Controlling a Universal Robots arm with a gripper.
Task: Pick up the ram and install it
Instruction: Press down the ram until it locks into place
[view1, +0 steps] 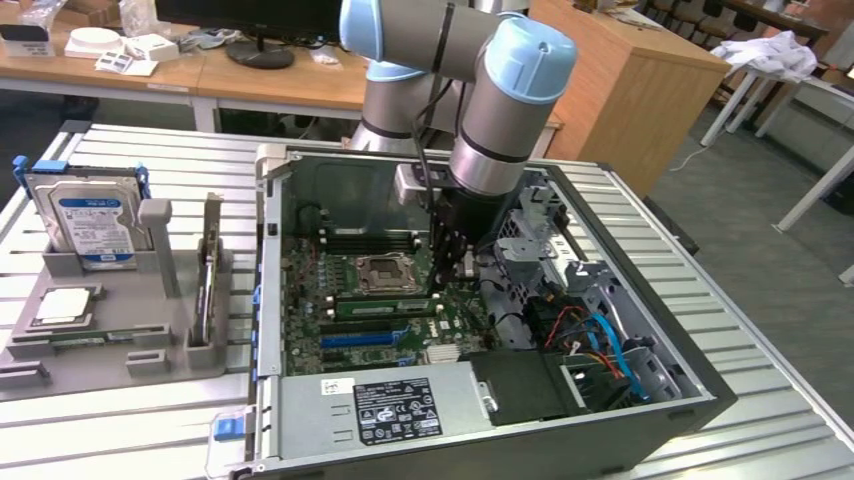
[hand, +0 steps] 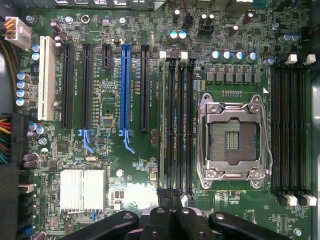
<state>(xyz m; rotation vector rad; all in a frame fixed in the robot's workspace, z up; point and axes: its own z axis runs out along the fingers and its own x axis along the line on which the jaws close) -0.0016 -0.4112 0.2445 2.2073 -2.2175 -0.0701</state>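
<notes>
The gripper (hand: 170, 197) is down inside the open case (view1: 667, 400), over the motherboard (view1: 320, 345), its fingers (hand: 163, 194) pressed together on the end of the ram (hand: 162, 125). The ram stands on edge in the slots (hand: 184, 120) just beside the CPU socket (hand: 232, 140), on the side towards the blue slot (hand: 125, 90). In the exterior view the ram (view1: 384, 305) shows as a green strip lying just in front of the socket (view1: 380, 270), with the gripper (view1: 451, 272) at its end towards the drive cage (view1: 534, 235). Whether it is fully seated I cannot tell.

The socket is open and bare. A second bank of slots (hand: 290, 130) lies on its far side from the ram.

Outside the case, on the exterior view's left, a grey tray (view1: 80, 350) holds a hard drive (view1: 91, 220) standing upright and a small square chip (view1: 63, 305) lying flat nearer the camera.
</notes>
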